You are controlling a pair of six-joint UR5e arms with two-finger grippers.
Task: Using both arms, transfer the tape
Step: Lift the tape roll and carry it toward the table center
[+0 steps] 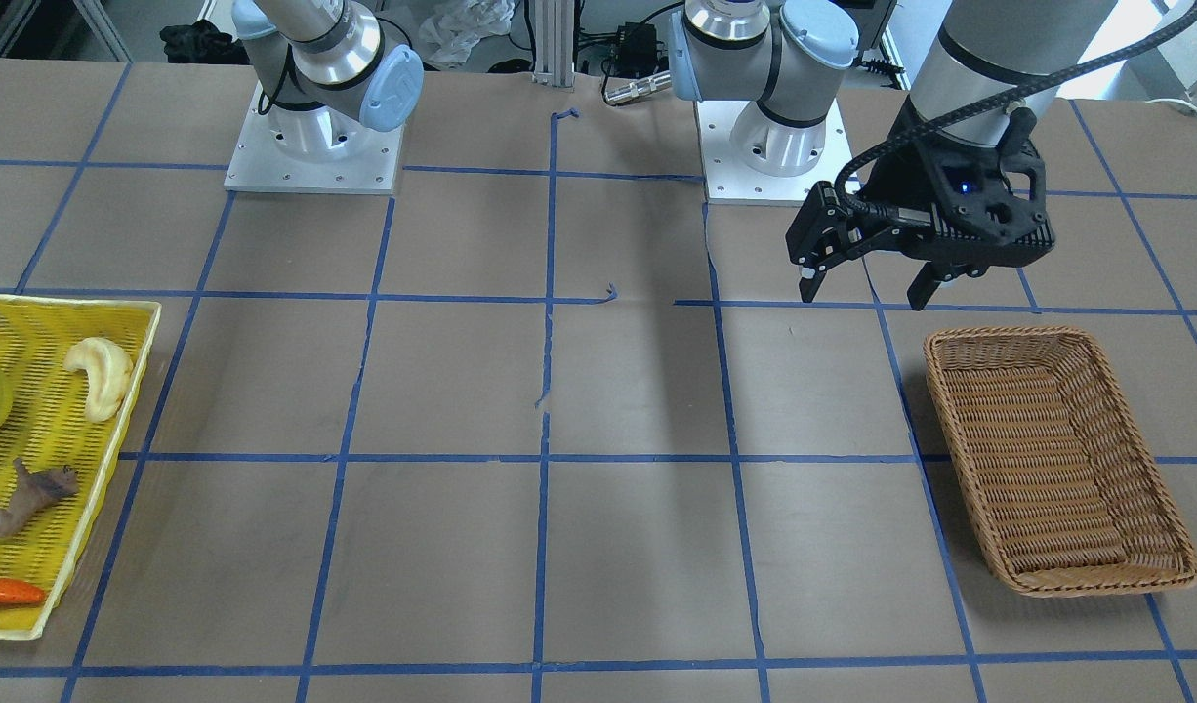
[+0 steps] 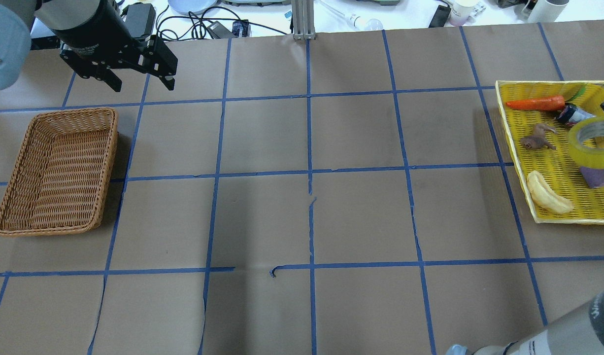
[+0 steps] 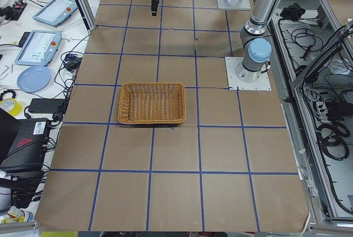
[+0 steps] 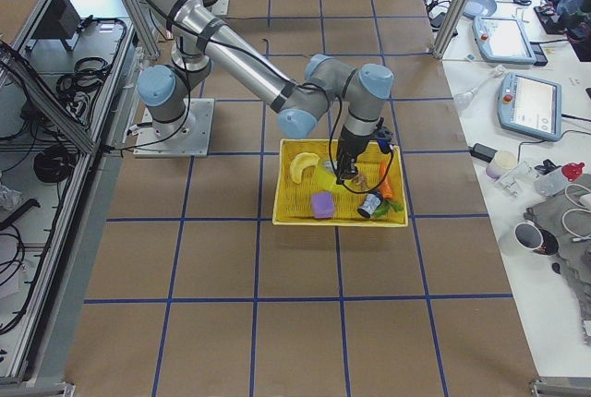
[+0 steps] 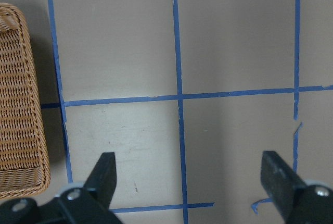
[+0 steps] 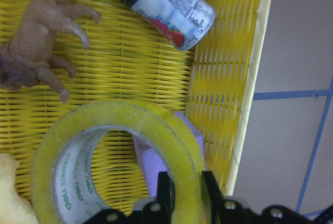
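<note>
Most clearly in the right wrist view: the tape (image 6: 130,114) within the right gripper (image 6: 187,188).

One fixed camera looks down from behind the robot, and another faces it across the table (image 1: 638,391), so its sides are mirrored. Both show the basket (image 2: 55,167) and the tray (image 2: 558,165). Two high, distant cameras look along the table from its ends. The left wrist camera looks down beside the basket. The right wrist camera sits very close over the tape (image 6: 130,114).
</note>
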